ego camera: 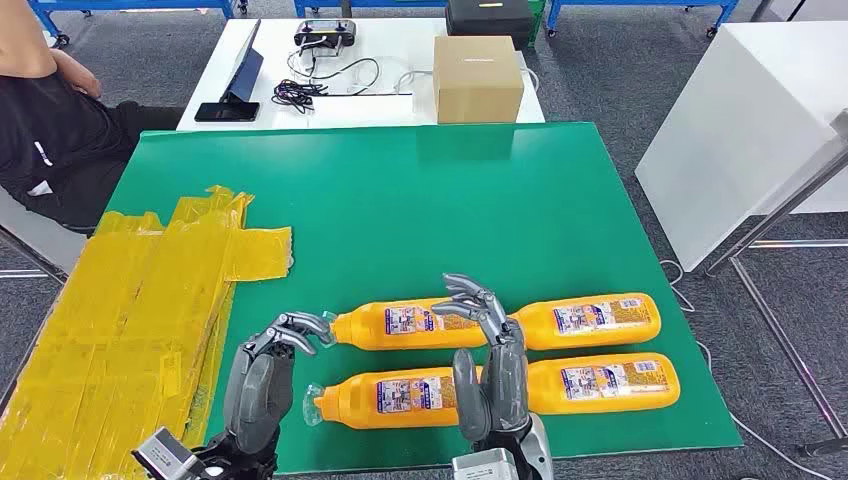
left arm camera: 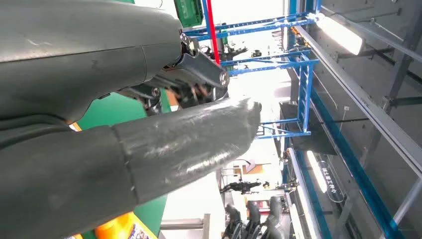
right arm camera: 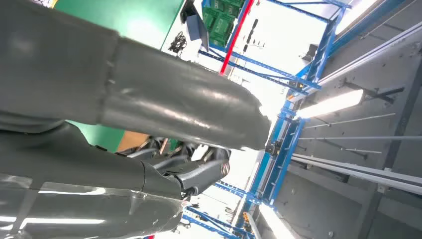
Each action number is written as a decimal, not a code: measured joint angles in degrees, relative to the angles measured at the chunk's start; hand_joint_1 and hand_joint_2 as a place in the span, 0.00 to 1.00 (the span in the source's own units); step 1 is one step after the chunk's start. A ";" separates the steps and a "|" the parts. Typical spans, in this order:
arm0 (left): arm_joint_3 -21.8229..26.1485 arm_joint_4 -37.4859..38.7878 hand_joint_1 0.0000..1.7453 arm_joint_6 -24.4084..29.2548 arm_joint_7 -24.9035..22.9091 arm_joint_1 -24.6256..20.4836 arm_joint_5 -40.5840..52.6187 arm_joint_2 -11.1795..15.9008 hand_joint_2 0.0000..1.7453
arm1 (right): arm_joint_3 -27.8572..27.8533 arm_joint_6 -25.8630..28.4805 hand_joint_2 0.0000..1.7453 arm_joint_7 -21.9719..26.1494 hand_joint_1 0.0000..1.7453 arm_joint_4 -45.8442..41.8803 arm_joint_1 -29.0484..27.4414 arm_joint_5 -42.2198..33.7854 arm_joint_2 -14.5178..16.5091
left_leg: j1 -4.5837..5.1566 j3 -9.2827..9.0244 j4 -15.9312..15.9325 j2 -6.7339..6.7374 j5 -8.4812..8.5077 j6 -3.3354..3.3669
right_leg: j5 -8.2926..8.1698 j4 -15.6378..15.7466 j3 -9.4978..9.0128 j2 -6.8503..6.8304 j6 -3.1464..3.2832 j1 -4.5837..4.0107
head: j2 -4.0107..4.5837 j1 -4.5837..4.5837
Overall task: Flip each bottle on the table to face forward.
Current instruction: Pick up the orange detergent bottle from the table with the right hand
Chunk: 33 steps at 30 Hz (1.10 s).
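Note:
Several orange bottles with white labels lie on their sides in two rows on the green table (ego camera: pixel 420 190), caps pointing left. In the far row are a left bottle (ego camera: pixel 392 323) and a right bottle (ego camera: pixel 598 319). In the near row are a left bottle (ego camera: pixel 385 397) and a right bottle (ego camera: pixel 612 383). My left hand (ego camera: pixel 263 378) is raised by the near left corner of the group, fingers bent forward, empty. My right hand (ego camera: pixel 492 365) stands over the middle between the bottles, thumb apart from its bent fingers, holding nothing. A bottle's edge (left arm camera: pixel 119 229) shows under the left hand.
A patch of yellow tape (ego camera: pixel 140 290) covers the table's left side. Behind it a white table (ego camera: pixel 400 110) carries a cardboard box (ego camera: pixel 478 78), a tablet and cables. A person (ego camera: pixel 50 120) sits at far left. A white cabinet (ego camera: pixel 740 130) stands at right.

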<state>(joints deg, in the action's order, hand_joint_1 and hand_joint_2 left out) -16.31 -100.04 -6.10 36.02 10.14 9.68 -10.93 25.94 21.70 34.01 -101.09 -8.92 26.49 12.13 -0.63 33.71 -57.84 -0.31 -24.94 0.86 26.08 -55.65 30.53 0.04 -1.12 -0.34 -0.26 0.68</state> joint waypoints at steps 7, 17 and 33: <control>0.00 0.00 1.00 -0.01 0.00 0.00 0.00 0.00 0.00 | 0.00 0.00 0.00 0.01 1.00 0.00 0.00 0.00 0.00 | 0.00 0.00 0.00 0.00 0.00 0.00 | 0.00 0.00 0.00 0.00 0.00 0.00 | 0.00 0.00; 1.97 2.69 0.00 3.55 3.51 -0.73 -0.39 -1.14 0.00 | -1.38 -8.56 0.00 4.40 0.00 5.75 0.31 -10.62 0.41 | 0.00 0.01 0.01 -0.02 -0.01 0.00 | 0.00 0.00 -0.01 0.00 0.00 0.00 | 0.00 0.00; 4.75 4.74 0.00 2.82 4.05 -0.87 -1.70 -2.02 0.00 | -3.87 -5.27 0.00 2.47 0.00 12.29 0.66 -4.42 1.49 | 0.00 0.05 0.01 -0.02 -0.01 0.00 | 0.00 0.00 0.01 0.00 0.00 0.00 | 0.00 0.00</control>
<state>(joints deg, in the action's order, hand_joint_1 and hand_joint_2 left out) -11.55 -95.30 -3.27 40.07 9.28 7.98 -12.95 22.08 16.44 36.48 -88.80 -8.26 22.08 13.62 -0.63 33.75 -57.83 -0.33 -24.95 0.86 26.09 -55.65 30.55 0.04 -1.12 -0.34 -0.26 0.68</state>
